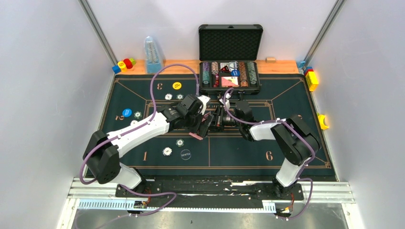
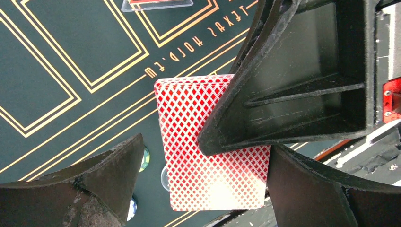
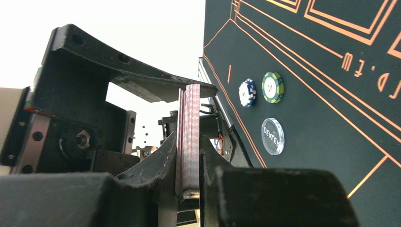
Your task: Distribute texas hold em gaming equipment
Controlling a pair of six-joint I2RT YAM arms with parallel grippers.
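A deck of red-backed playing cards [image 2: 189, 118] hangs above the green felt mat [image 1: 239, 148] at mid-table. My right gripper [image 3: 189, 140] is shut on the deck [image 3: 190, 118], which shows edge-on between its fingers. My left gripper [image 2: 206, 161] is open around the same deck, its fingers [image 2: 108, 179] spread wide on either side. In the top view the two grippers meet, left [image 1: 203, 126] and right [image 1: 217, 119]. A white-blue chip [image 3: 247, 92], a green chip [image 3: 273, 87] and a clear dealer button [image 3: 273, 136] lie on the mat near the left arm.
An open black case [image 1: 230, 43] with chip rows stands at the back centre. A yellow disc [image 1: 176, 86], a blue disc [image 1: 126, 112] and more chips [image 1: 168, 96] lie at the left. Toy blocks [image 1: 125, 63] and a clear blue bottle [image 1: 153, 55] stand back left; yellow blocks [image 1: 313, 80] right.
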